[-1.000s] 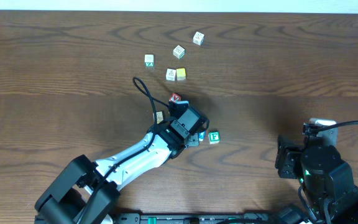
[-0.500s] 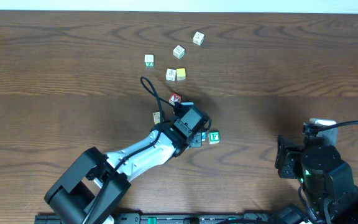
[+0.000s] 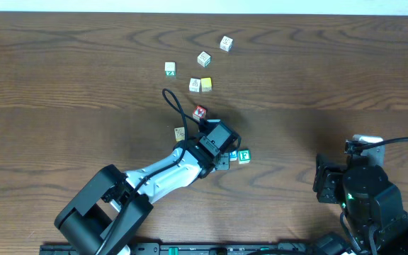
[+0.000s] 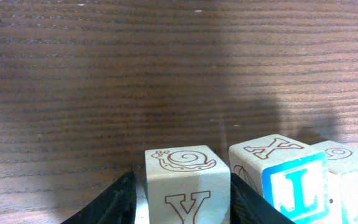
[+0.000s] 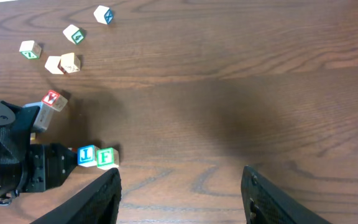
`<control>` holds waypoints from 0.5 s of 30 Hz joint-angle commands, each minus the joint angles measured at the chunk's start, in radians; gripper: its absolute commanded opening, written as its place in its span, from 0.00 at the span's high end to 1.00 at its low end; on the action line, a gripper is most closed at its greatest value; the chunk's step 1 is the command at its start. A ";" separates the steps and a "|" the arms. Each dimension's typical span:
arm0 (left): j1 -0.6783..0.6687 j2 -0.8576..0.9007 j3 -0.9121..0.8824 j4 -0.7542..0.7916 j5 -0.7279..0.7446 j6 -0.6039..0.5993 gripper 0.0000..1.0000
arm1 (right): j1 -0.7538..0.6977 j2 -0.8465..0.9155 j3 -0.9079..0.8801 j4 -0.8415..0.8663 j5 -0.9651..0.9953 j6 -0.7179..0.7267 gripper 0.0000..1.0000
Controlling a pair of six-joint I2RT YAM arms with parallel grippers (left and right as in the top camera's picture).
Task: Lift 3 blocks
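Note:
A cream block (image 4: 187, 186) with an outlined "Y" and a snail on top stands on the table between the fingers of my left gripper (image 4: 182, 179). The jaws are open, and a thin gap shows on the block's left side. Just to its right stands the block with the blue "L" face (image 4: 294, 186) (image 5: 87, 155), and beyond that the green "F" block (image 5: 107, 157) (image 3: 244, 156). In the overhead view my left gripper (image 3: 222, 150) hides the cream block. My right gripper (image 5: 180, 171) hangs open and empty, far right of the blocks.
A red "Y" cube (image 3: 200, 112) lies just behind the left gripper and a pale cube (image 3: 180, 133) to its left. Several more cubes, one of them yellow (image 3: 206, 84), are scattered further back. The left arm's black cable (image 3: 172, 103) loops over the table.
The left jaws have widened around the cream block. The left arm has shifted slightly and its cable loop has moved right. The right arm has not moved.

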 commanded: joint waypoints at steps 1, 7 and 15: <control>0.000 0.002 -0.005 -0.022 0.005 0.006 0.53 | -0.003 0.002 -0.003 0.000 0.002 0.014 0.41; 0.001 -0.068 -0.004 -0.066 -0.052 0.011 0.50 | -0.003 0.002 -0.003 0.000 0.002 0.014 0.41; 0.001 -0.221 -0.004 -0.112 -0.092 0.043 0.41 | -0.003 0.002 -0.003 0.001 0.002 0.014 0.40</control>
